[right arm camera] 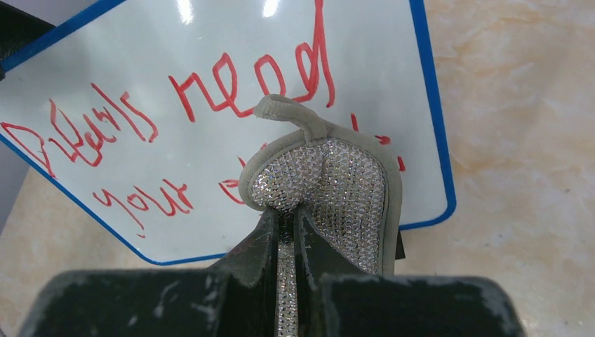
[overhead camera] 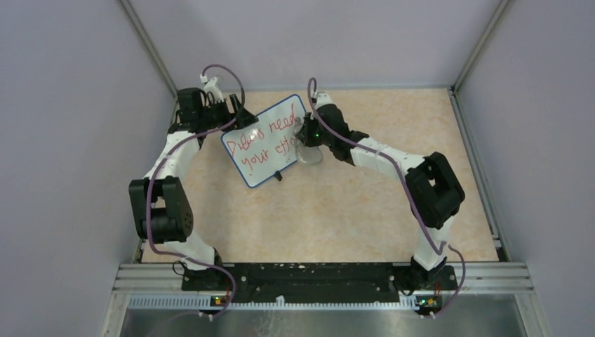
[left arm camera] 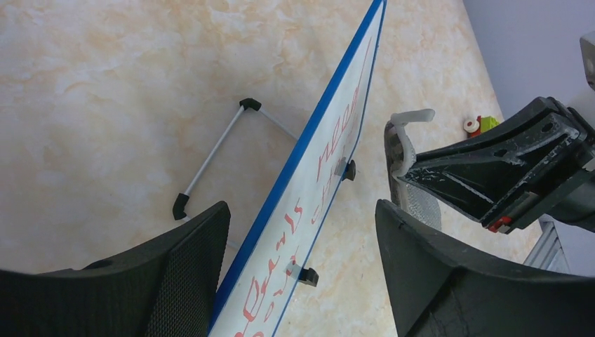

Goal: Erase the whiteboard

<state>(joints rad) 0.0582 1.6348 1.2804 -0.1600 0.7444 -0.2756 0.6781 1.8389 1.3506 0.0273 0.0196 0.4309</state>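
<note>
The whiteboard (overhead camera: 265, 142) stands tilted on its wire stand mid-table, with a blue rim and red handwriting. It also shows in the left wrist view (left arm camera: 330, 140) and the right wrist view (right arm camera: 210, 63). My left gripper (overhead camera: 237, 114) is open and straddles the board's upper left edge (left arm camera: 298, 210); its right finger is apart from the board. My right gripper (overhead camera: 306, 133) is shut (right arm camera: 286, 214) on a grey oval eraser pad (right arm camera: 337, 189) with a glittery mesh face. The pad (overhead camera: 310, 154) lies over the board's lower right writing; contact cannot be told.
The board's wire stand (left arm camera: 210, 156) sticks out behind it, and small black feet (left arm camera: 307, 275) stick out in front. A small red and green object (left arm camera: 480, 125) lies near the wall. Grey walls and metal corner posts (overhead camera: 151, 49) enclose the beige table (overhead camera: 337, 217).
</note>
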